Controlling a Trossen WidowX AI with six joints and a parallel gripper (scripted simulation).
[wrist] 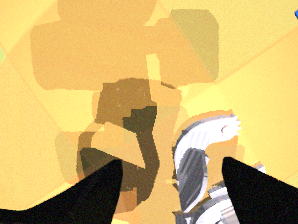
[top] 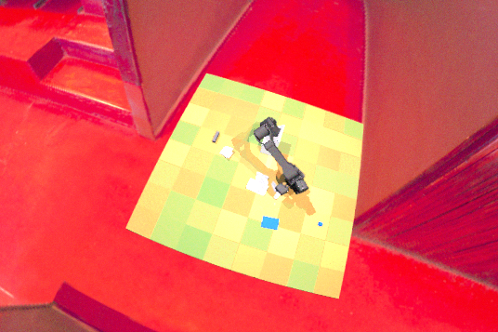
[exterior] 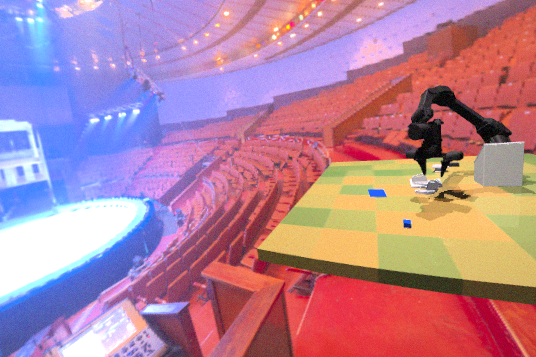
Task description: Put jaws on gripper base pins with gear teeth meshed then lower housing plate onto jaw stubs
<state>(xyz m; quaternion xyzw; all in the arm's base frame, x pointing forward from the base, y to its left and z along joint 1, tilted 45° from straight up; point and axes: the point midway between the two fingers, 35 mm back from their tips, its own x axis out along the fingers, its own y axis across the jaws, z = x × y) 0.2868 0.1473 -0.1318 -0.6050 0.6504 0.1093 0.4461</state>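
My gripper (exterior: pixel 433 175) (wrist: pixel 172 166) is open, fingers wide apart and pointing down, with nothing held. A white curved jaw with gear teeth at one end (wrist: pixel 200 129) (top: pixel 277 195) lies on the table, lower right of the wrist view, nearer the right finger. Its near side is shaded grey. A larger white assembly (wrist: pixel 220 215) (top: pixel 256 184), apparently the gripper base, lies close beside it and is cut off by the wrist frame. A smaller white piece (top: pixel 227 152) lies apart; whether it is the housing plate or the other jaw I cannot tell. Pins and meshing are too small to see.
A grey bar (top: pixel 216 137) lies beyond the small white piece. A flat blue rectangle (top: pixel 269 222) (exterior: pixel 377 193) and a small blue cube (top: pixel 320 224) (exterior: pixel 407 223) lie on the checkered table. The arm's pale mounting block (exterior: pixel 500 165) stands at the right of the exterior view.
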